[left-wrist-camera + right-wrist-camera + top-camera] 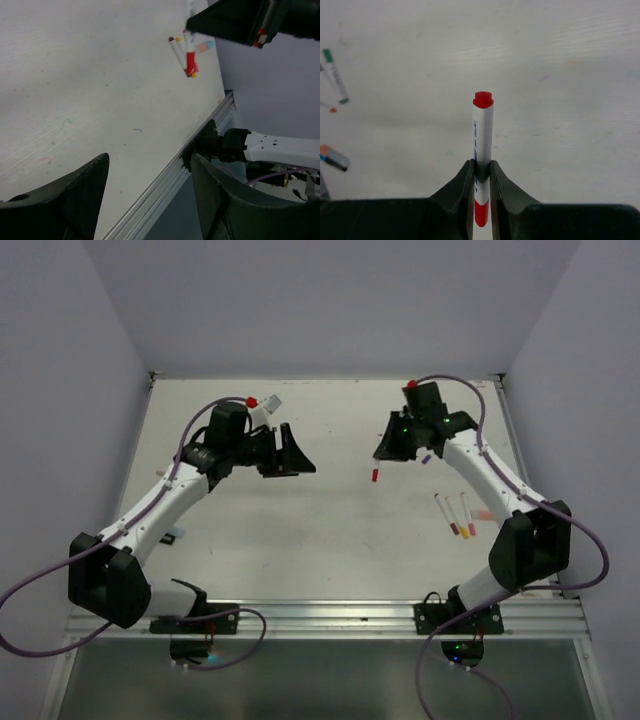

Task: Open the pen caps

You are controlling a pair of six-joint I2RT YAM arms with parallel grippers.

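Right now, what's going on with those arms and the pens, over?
Right gripper shut on a pen; its red cap looks on. Left gripper open, empty. Loose pens on table beside right arm, not blocking.

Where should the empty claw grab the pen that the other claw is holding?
Probably the red end of the pen: it stands clear past the fingertips of the right claw, which pinches the pen farther down. The open left claw, facing it from the left, could close across that end and pull along the pen.
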